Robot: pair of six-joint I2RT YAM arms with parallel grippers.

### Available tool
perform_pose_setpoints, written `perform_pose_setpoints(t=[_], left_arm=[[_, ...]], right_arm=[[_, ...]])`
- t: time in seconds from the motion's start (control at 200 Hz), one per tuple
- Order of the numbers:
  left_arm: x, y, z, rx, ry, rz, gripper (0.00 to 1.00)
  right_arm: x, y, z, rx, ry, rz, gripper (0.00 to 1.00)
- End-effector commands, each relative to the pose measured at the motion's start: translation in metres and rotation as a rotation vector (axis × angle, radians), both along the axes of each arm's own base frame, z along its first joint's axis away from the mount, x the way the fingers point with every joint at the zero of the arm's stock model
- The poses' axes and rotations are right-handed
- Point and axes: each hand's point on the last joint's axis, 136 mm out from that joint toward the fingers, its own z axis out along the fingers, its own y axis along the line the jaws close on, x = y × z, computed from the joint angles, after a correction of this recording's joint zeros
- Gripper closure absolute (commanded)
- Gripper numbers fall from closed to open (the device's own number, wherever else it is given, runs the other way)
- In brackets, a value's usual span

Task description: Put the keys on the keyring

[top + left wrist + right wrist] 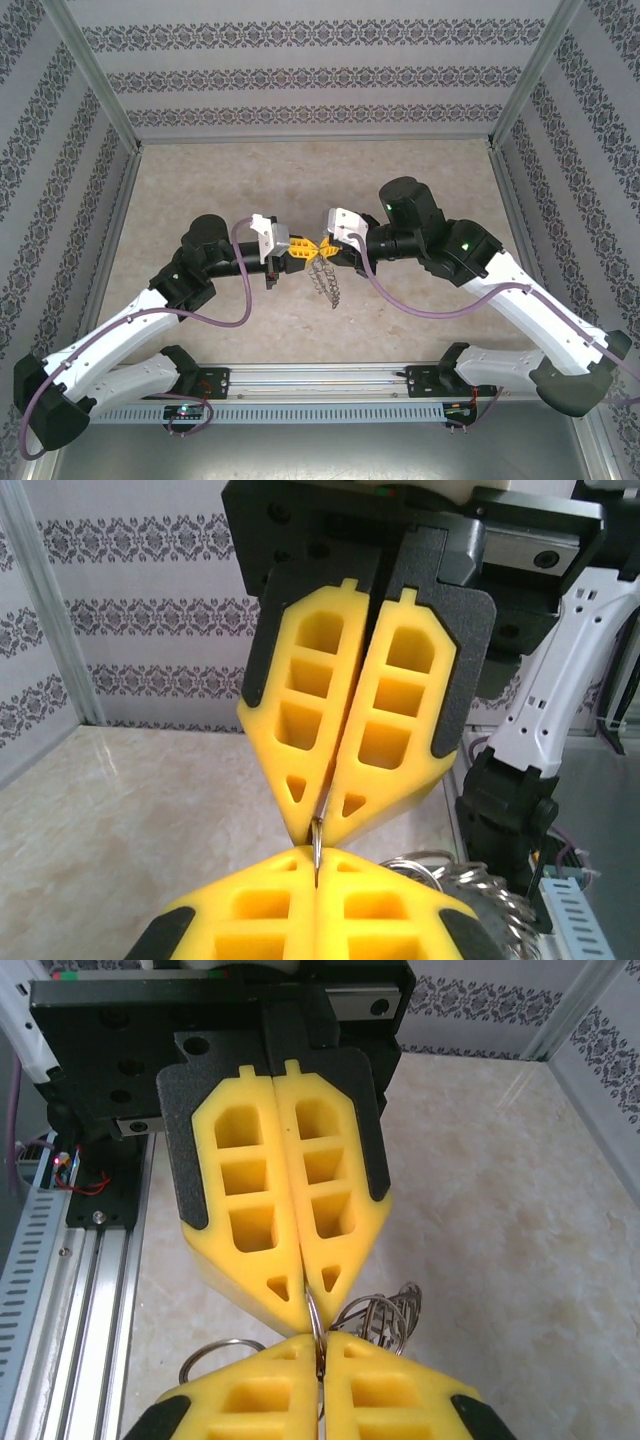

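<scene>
Patience matters most at this step, to my eye: both grippers have hold of the same thin wire ring (316, 845). The job, I would judge, is to ease its coil apart so another ring can slide on.

The left gripper (305, 248) has its yellow fingers pressed together on the wire. The right gripper (325, 246), nose to nose with it, pinches the same loop from the opposite side. Any pull ought to be small and straight along the line between the two tips. A twist or a jerk could let the wire slip from the fingers or bend it.

More wire rings (325, 280) sit in a jagged bunch just below the meeting tips, clear of the fingers. They hang free of the table (200, 200), but I cannot tell whether one is partly threaded.

Both arms reach inward from their bases with elbows out to the sides. Their wrists are turned so the fingers point straight at each other, the tips almost touching.
</scene>
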Motion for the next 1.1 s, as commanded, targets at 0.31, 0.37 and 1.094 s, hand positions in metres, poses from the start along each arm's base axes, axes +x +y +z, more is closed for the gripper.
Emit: perform_pose_setpoints(t=[0.31, 0.37, 1.094], left_arm=[[0.011, 0.010, -0.013, 0.277, -0.100, 0.065, 0.89], [0.014, 0.009, -0.020, 0.331, -0.096, 0.064, 0.89], [0.000, 0.000, 0.019, 0.114, -0.153, 0.012, 1.00]], right_arm=[[0.009, 0.004, -0.002, -0.102, -0.025, 0.025, 1.00], [0.012, 0.007, -0.002, -0.124, -0.032, 0.028, 1.00], [0.007, 0.003, -0.004, -0.012, 0.040, -0.014, 0.84]])
